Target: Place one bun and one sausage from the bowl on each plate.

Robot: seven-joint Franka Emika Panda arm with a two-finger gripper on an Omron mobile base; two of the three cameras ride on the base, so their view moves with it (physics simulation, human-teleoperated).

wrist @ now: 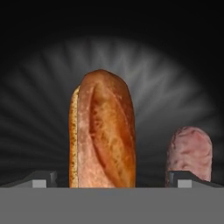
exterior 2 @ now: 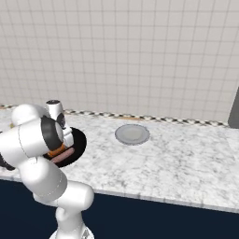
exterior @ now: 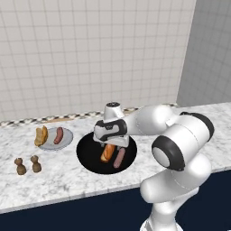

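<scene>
Empty grey plate (exterior 2: 132,134) beside black bowl (exterior 2: 78,142)

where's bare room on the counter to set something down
The second grey plate is bare, with bare marble counter to its right. Crowded: the black bowl under the open gripper, the filled plate and shakers to the left.

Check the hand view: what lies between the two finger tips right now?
The bun lies lengthwise between the open gripper's finger tips, in the black bowl. The sausage lies just beyond one tip.
</scene>
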